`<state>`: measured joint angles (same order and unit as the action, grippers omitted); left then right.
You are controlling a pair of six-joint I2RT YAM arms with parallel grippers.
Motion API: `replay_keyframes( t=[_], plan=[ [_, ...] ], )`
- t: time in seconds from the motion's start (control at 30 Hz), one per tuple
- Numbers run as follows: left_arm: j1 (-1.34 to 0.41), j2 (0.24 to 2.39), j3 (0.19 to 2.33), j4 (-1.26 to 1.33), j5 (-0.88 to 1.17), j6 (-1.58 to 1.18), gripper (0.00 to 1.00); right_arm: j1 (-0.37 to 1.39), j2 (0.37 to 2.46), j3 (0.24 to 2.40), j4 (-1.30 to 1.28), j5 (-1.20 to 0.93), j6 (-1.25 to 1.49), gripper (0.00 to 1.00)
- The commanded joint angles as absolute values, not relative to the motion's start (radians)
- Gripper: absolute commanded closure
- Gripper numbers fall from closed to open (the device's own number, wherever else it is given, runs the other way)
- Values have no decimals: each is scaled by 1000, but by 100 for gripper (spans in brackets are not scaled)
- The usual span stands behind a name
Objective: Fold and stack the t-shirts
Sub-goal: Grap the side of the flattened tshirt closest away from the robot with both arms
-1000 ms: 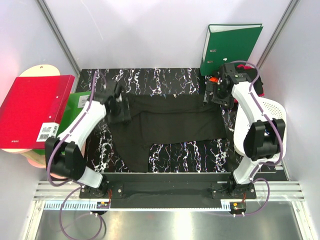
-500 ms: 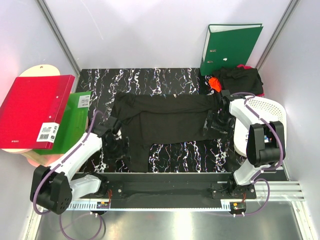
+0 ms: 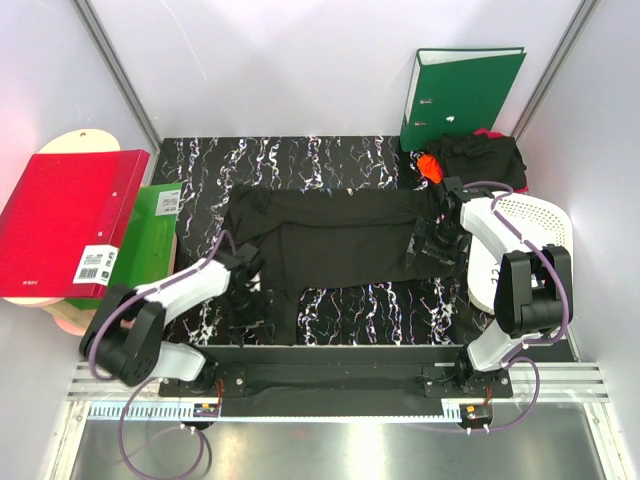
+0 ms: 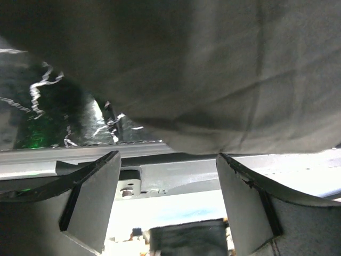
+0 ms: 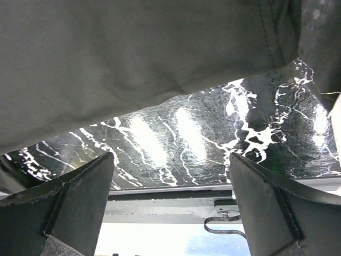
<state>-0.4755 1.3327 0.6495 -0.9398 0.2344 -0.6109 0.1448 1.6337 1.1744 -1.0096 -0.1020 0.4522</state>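
A plain black t-shirt (image 3: 330,240) lies spread flat on the black marble table (image 3: 300,160), with one part hanging toward the front edge at the left. My left gripper (image 3: 245,292) is open and empty, low at the shirt's front left part. In the left wrist view the black cloth (image 4: 186,69) fills the frame above the open gripper (image 4: 168,202). My right gripper (image 3: 428,248) is open and empty at the shirt's right edge. The right wrist view shows the shirt hem (image 5: 133,58) above the open gripper (image 5: 170,208). More dark t-shirts (image 3: 485,158), one orange-red (image 3: 430,165), are piled at the back right.
A green ring binder (image 3: 460,95) stands at the back right behind the pile. A white lattice basket (image 3: 535,225) sits at the right edge. A red binder (image 3: 65,220) and a green binder (image 3: 150,240) lie off the table's left side.
Both arms came forward from the shirt's back corners and let it go. The left gripper now sits at the front left, the right at the right edge. The shirt lies about as wide as before.
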Motion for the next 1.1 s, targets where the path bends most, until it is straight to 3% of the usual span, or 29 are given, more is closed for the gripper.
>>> replay_keyframes(
  t=[0.0, 0.07, 0.13, 0.17, 0.23, 0.27, 0.5, 0.63, 1.07],
  plan=[
    [-523, 1435, 738, -893, 242, -614, 23, 143, 1611, 1229, -992, -130, 451, 4],
    [-540, 1497, 758, -887, 239, -609, 23, 143, 1614, 1236, -994, -130, 448, 4],
    [-551, 1528, 770, -882, 242, -603, 32, 141, 1611, 1239, -994, -133, 445, 4],
    [-555, 1548, 775, -881, 242, -601, 55, 140, 1611, 1242, -996, -135, 443, 4],
    [-557, 1555, 787, -885, 242, -597, 89, 138, 1614, 1244, -994, -138, 442, 4],
    [-557, 1552, 790, -894, 238, -597, 100, 138, 1615, 1246, -996, -138, 439, 4],
    [-557, 1402, 868, -1038, 126, -643, 100, 137, 1650, 1255, -993, -146, 426, 4],
    [-554, 1365, 1046, -1150, 26, -663, 100, 135, 1669, 1278, -992, -143, 416, 4],
    [-424, 1730, 1451, -1186, -109, -581, 100, 133, 1720, 1364, -1000, -130, 390, 4]
  ],
)
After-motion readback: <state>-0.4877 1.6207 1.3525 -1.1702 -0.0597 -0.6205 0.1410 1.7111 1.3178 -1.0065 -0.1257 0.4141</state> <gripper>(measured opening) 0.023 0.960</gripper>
